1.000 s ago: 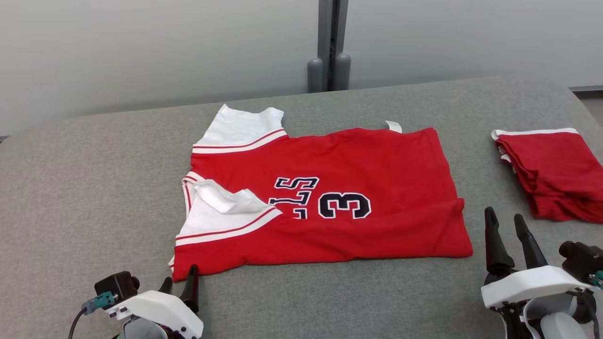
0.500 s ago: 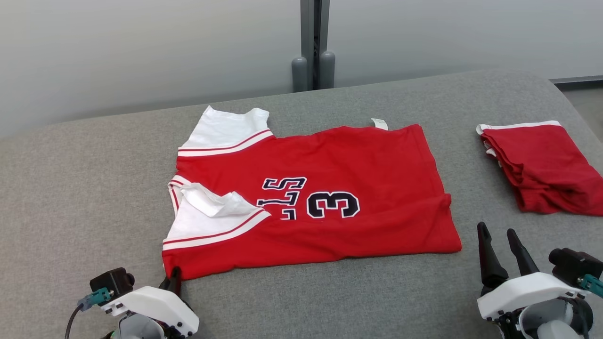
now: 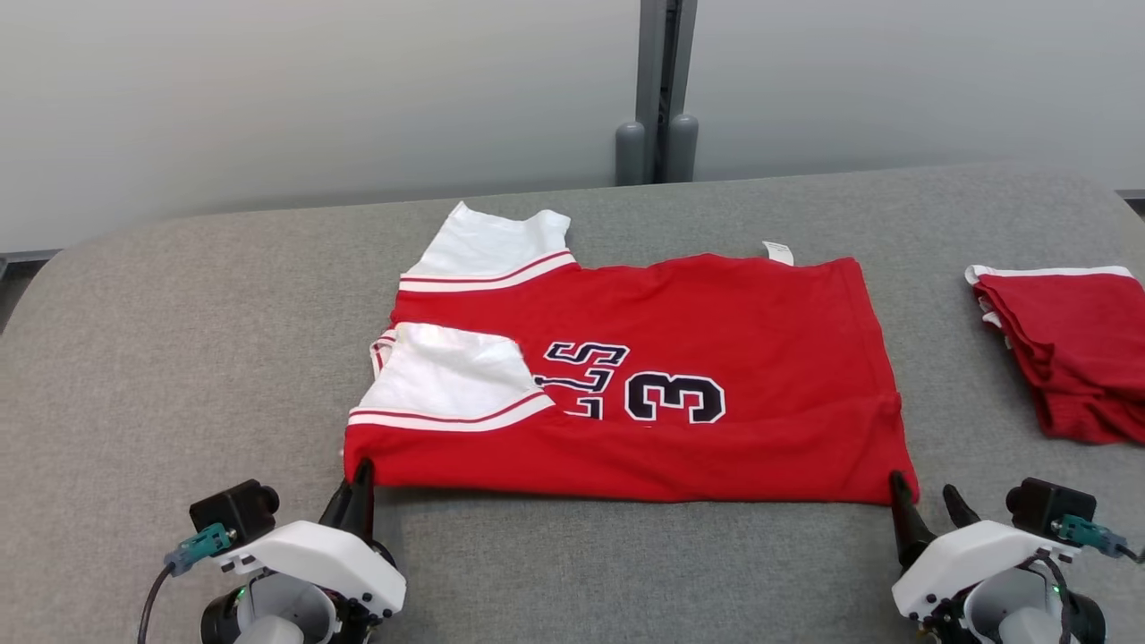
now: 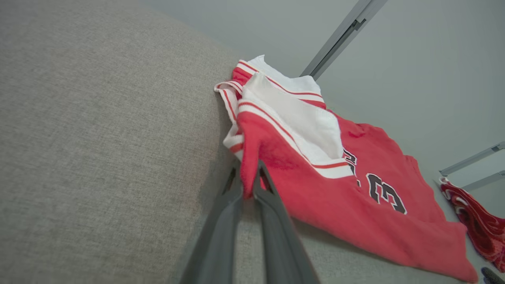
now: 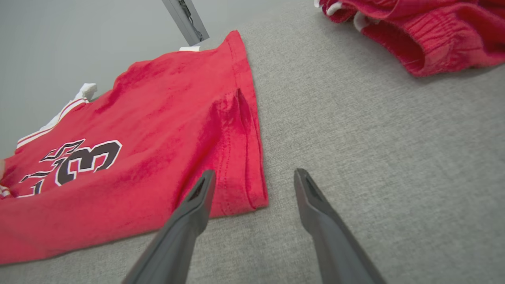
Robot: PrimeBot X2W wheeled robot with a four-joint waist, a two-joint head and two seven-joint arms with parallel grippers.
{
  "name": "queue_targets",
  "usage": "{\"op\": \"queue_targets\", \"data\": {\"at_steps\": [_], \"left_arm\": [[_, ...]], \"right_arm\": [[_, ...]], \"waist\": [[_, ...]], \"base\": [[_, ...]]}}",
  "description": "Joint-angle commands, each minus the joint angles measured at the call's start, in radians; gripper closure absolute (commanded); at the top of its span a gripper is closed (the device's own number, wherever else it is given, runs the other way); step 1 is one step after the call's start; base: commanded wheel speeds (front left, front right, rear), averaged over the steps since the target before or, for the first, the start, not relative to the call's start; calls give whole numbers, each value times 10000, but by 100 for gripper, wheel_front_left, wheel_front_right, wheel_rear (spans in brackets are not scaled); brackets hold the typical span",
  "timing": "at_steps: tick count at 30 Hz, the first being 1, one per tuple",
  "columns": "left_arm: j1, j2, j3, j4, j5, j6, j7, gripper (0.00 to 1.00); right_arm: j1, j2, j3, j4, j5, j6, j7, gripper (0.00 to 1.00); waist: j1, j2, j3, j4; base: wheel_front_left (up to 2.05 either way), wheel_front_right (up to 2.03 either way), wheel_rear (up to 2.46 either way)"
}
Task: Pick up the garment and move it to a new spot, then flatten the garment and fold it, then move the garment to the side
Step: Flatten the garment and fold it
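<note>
There: the left gripper (image 4: 247,185) has just clamped its fingers (image 4: 225,225) on the near left corner of the red jersey (image 3: 760,340), and the right gripper (image 5: 254,173) has slid up to the near right corner, fingers still apart, so the jersey, flat on the grey desk (image 3: 179,358), looks set for folding.

A grey fabric surface (image 3: 179,358) with rounded far corners spans the scene. Behind it stands a pale wall (image 3: 268,89), split right of centre by a grey post (image 3: 659,54) with two rounded stubs (image 3: 631,152) at its foot. The light is soft and even.
</note>
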Motion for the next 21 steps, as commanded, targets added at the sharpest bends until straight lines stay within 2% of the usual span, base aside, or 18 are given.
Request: {"op": "queue_targets", "data": {"at_steps": [1, 7, 9, 11, 13, 21], "left_arm": [[106, 47, -4, -110, 40, 73, 38, 100], [314, 6, -160, -711, 84, 209, 185, 100], [383, 32, -171, -972, 89, 279, 192, 100], [474, 72, -152, -1104, 80, 333, 181, 100], [513, 121, -118, -1225, 62, 366, 169, 100], [743, 297, 17, -1759, -27, 486, 77, 100]], "right_arm": [[-199, -52, 35, 211, 63, 23, 5, 0], [-1000, -50, 328, 2017, 236, 22, 109, 0], [-1294, -36, 391, 2717, 300, 20, -119, 51], [-1477, -27, 434, 3068, 404, 22, -298, 71], [-1650, -22, 473, 3316, 634, 22, -411, 100], [-2039, -60, 470, 3459, 858, 12, -958, 100]], "waist": [[0, -1, 3, 91], [0, -1, 14, 294], [0, -1, 23, 336], [0, -1, 31, 335], [0, -1, 48, 317], [0, -1, 94, 193]], "base": [[0, 0, 0], [0, 0, 0], [0, 0, 0], [0, 0, 0], [0, 0, 0], [0, 0, 0]]}}
